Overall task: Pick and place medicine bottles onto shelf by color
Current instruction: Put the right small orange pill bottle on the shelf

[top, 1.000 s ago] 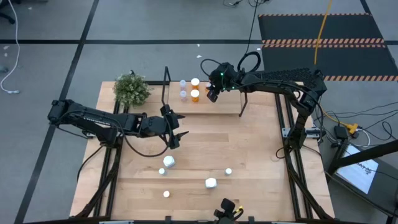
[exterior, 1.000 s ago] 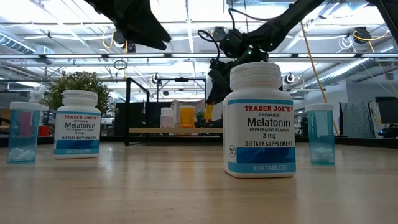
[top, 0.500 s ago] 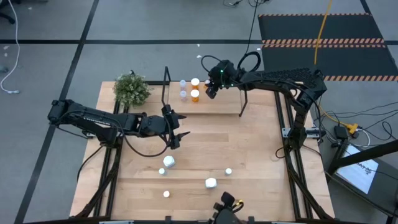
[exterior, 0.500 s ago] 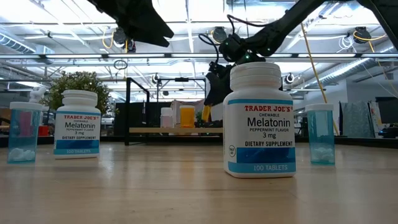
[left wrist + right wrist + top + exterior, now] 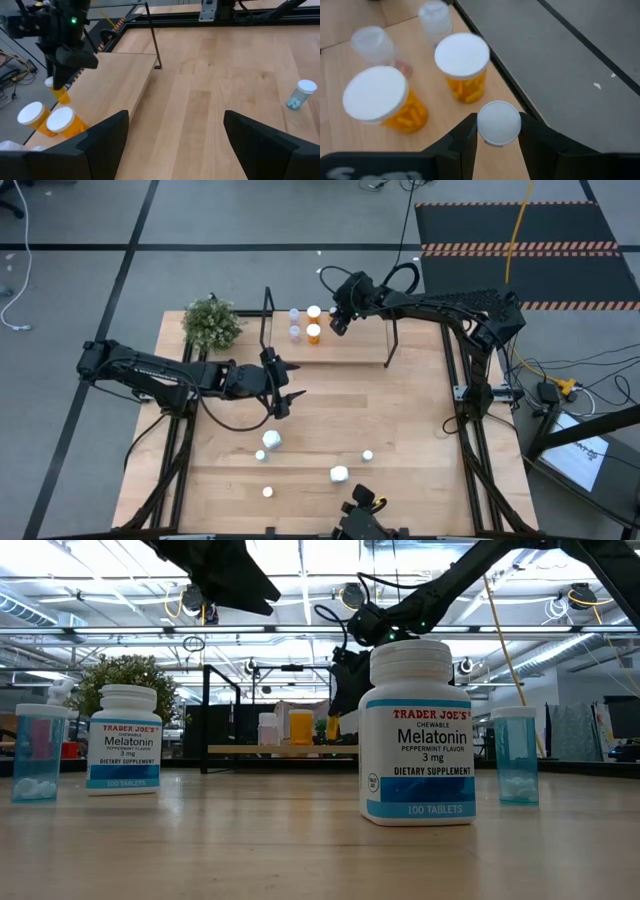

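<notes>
My right gripper [image 5: 498,131] pinches a light, slick orange bottle [image 5: 61,94] at its cap; left gripper [image 5: 172,131] open.

Bottle count by kind and place:

- Held in the right hand [image 5: 498,131]: one small white-capped bottle [image 5: 498,123].
- Just ahead of that hand, on the shelf [image 5: 350,348]: two orange bottles [image 5: 463,66], two clear bottles [image 5: 372,44].
- On the table [image 5: 400,420] below the left hand [image 5: 284,387]: two white Melatonin bottles [image 5: 419,732], three clear bottles [image 5: 515,755].
</notes>
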`<control>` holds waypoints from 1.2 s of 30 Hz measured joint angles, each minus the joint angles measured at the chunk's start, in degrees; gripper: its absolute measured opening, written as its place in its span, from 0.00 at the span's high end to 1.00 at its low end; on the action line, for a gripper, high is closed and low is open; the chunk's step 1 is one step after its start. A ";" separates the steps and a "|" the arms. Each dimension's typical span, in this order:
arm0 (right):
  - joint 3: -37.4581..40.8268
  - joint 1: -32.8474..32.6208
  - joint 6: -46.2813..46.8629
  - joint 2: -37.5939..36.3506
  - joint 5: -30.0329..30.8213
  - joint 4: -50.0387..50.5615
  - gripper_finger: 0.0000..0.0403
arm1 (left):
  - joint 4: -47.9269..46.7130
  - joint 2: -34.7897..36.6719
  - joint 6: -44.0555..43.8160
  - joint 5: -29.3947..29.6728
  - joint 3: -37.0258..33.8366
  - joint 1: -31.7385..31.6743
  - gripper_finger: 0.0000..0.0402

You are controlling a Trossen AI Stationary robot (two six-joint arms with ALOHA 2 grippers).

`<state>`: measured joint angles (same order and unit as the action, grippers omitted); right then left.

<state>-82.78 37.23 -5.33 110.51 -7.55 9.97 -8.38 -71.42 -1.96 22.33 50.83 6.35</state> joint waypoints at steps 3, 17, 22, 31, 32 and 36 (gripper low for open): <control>0.02 -0.19 -0.36 0.05 -0.02 1.11 0.69 | 0.10 0.00 0.28 -0.09 0.00 -0.02 0.18; 0.02 0.22 -1.56 0.01 -0.17 2.73 0.69 | 0.98 0.00 0.37 -1.42 0.00 -0.61 0.18; 0.02 0.22 -1.65 0.01 -0.20 3.88 0.69 | 1.05 0.00 0.32 -1.49 0.00 -0.61 0.18; 0.04 0.20 -1.98 0.01 -0.13 4.55 0.65 | 1.14 0.00 0.20 -1.49 0.00 -0.61 0.18; 0.04 0.20 -1.98 0.01 -0.13 4.55 0.65 | 1.14 0.00 0.20 -1.49 0.00 -0.59 0.18; 0.07 0.16 -1.84 0.01 -0.13 4.47 0.64 | 1.14 0.00 0.20 -1.49 0.00 -0.59 0.18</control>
<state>-82.72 37.39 -7.18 110.52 -7.68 14.44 -7.25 -71.42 -1.76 20.84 50.83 5.76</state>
